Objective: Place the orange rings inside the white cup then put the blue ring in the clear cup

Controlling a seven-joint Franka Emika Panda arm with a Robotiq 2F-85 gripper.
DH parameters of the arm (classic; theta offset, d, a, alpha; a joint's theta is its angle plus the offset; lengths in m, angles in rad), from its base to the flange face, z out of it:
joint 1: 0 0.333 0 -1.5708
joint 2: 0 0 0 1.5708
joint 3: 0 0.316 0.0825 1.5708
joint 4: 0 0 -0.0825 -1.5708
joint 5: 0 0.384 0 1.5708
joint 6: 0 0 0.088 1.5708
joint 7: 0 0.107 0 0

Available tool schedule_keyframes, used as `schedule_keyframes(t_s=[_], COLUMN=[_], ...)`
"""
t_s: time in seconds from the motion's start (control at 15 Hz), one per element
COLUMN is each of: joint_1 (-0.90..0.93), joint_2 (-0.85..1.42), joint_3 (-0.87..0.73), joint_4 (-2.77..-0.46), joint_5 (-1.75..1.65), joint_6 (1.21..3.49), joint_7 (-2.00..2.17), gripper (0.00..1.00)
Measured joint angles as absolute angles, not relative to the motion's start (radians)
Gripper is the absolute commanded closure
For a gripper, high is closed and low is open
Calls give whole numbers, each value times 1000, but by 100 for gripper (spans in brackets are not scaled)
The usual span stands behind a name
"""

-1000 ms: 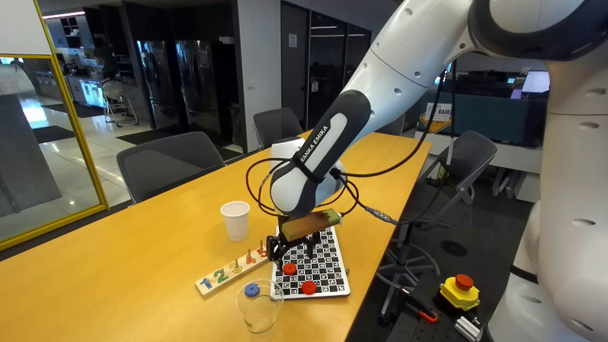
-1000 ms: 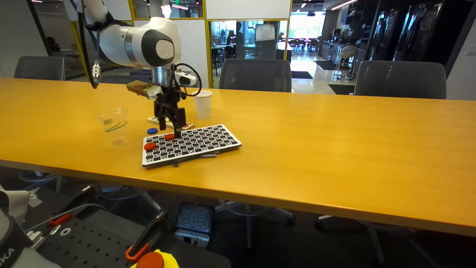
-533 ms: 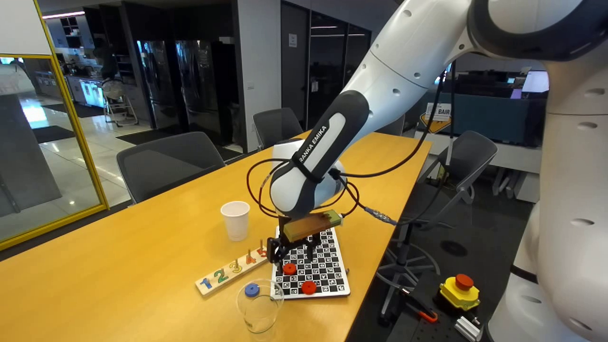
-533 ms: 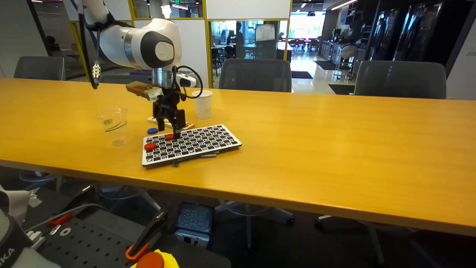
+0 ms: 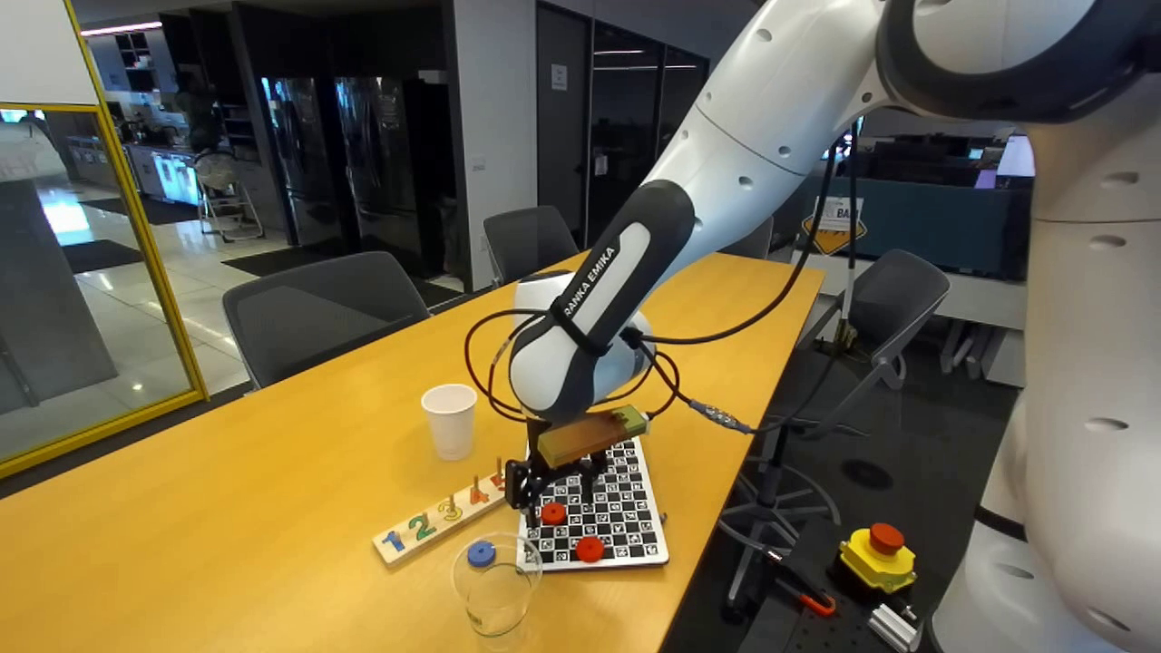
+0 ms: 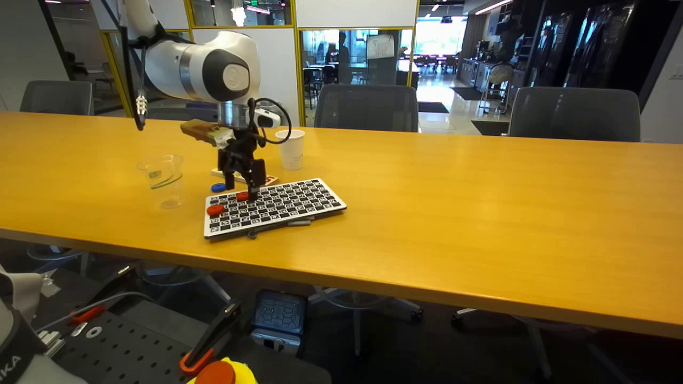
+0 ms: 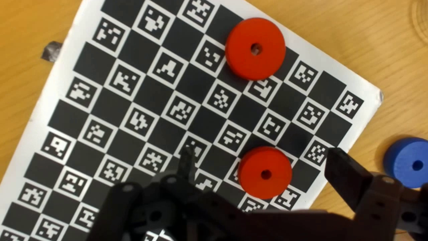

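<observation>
My gripper (image 7: 261,152) is open, with one finger on each side of an orange ring (image 7: 265,173) and apart from it. This ring lies on the checkered board, also in both exterior views (image 5: 553,514) (image 6: 243,196). A second orange ring (image 7: 255,49) lies near the board's edge. The blue ring (image 7: 411,162) lies on the table beside the board. In an exterior view it shows through the clear cup (image 5: 501,603). The clear cup also stands upright in an exterior view (image 6: 163,184). The white cup (image 5: 451,424) stands upright beyond the number strip. Its inside bottom is hidden.
The checkered board (image 6: 288,200) lies on the wooden table (image 6: 480,213). A wooden number strip with upright pegs (image 5: 444,517) lies beside it, between the white cup and the clear cup. Chairs stand around the table. A cable loops from my wrist.
My gripper has moved down slightly over the orange ring and shifted a little toward the number strip. It stays open. The rings and cups have not moved.
</observation>
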State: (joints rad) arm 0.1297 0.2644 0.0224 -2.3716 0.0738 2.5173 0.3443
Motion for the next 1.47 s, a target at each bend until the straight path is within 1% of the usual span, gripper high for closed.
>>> schedule_keyframes(t_s=[0.6, 0.67, 0.73, 0.8, 0.87, 1.0, 1.13, 1.2, 1.27, 1.47], joint_1=[127, 126, 126, 125, 125, 123, 118, 116, 116, 116], joint_2=[297, 300, 303, 306, 310, 311, 310, 310, 309, 308], joint_3=[24, 24, 23, 23, 23, 20, 17, 16, 16, 16], joint_4=[-2337, -2333, -2330, -2327, -2323, -2319, -2316, -2315, -2311, -2301], joint_5=[74, 74, 74, 74, 74, 74, 74, 74, 74, 74], joint_6=[2517, 2517, 2517, 2517, 2517, 2517, 2517, 2516, 2516, 2509], joint_7=[344, 344, 344, 344, 344, 344, 344, 344, 344, 347], gripper=[0, 25, 26, 32, 41, 57, 70, 79, 76, 77])
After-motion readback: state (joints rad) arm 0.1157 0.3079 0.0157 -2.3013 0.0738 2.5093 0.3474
